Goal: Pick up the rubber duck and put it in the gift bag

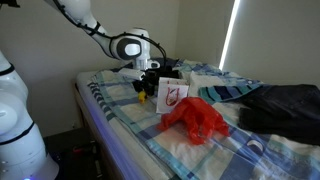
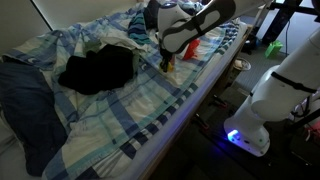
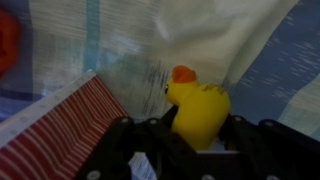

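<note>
The yellow rubber duck with an orange beak sits between my gripper's two black fingers, which are closed against its sides. In an exterior view the gripper holds the duck just above the bed, right beside the white gift bag with a red drawing. In the wrist view, the bag's red-striped side lies at the lower left, next to the duck. The gripper also shows in the other exterior view, over the bed near its edge on my base's side.
A plaid blue-and-white sheet covers the bed. A crumpled red cloth lies in front of the bag. A black garment lies mid-bed. A dark cloth lies behind the bag.
</note>
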You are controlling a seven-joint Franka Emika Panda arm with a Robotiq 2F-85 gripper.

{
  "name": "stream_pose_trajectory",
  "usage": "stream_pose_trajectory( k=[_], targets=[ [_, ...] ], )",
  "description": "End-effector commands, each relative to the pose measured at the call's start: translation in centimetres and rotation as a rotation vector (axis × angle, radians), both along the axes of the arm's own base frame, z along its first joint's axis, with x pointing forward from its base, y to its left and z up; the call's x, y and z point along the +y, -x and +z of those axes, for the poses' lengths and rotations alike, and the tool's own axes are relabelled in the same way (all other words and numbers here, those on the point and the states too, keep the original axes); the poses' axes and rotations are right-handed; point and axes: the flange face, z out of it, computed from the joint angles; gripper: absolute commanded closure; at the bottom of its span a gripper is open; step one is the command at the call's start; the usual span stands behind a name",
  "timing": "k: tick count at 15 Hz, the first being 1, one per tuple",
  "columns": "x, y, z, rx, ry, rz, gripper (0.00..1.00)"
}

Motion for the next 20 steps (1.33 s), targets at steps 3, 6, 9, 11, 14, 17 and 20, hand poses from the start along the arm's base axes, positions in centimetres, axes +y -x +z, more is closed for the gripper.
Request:
stream_pose_trajectory(
  k=[3, 6, 9, 11, 14, 17, 20],
  targets=[
    [0.1, 0.1, 0.7, -0.013, 0.0, 0.001, 0.91],
    [0.3, 0.3, 2.1, -0.034, -0.001, -0.003, 0.91],
    [0.4, 0.5, 4.0, -0.053, 0.003, -0.016, 0.91],
    [0.6, 0.5, 5.6, -0.072, 0.0, -0.022, 0.91],
    [0.8, 0.7, 8.4, -0.125, -0.004, -0.021, 0.91],
    [0.9, 0.6, 11.6, -0.187, -0.01, -0.026, 0.91],
    [0.7, 0.2, 14.2, -0.232, -0.017, -0.047, 0.91]
  ],
)
